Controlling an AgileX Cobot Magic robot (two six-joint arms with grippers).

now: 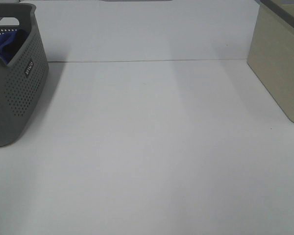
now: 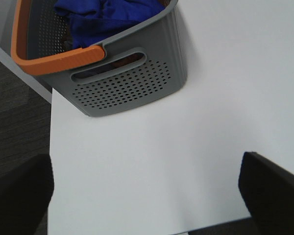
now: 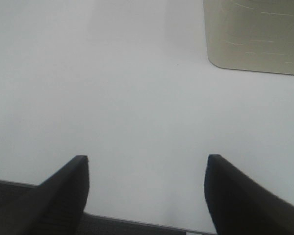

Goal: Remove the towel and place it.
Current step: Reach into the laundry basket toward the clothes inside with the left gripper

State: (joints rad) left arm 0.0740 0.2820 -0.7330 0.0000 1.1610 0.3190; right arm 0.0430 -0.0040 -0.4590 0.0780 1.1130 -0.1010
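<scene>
A plain white surface [image 1: 152,147] fills the scene, with a seam running across it toward the far edge. A grey perforated basket [image 1: 19,93] stands at the left edge, toward the far-left corner, and an orange handle [image 2: 54,61] lies along its rim. The towel [image 1: 5,44], royal blue, sits crumpled inside the basket, fully within its walls. A beige bin [image 1: 279,73] stands at the right edge, near the far-right corner, well apart from the basket. The left gripper [image 2: 146,164] hangs over the surface's near-left edge, short of the basket, its jaws spread wide and holding nothing. The right gripper [image 3: 147,159] hangs over the near edge, its jaws only partly open and empty. Dark floor [image 2: 14,127] shows beyond the edge.
</scene>
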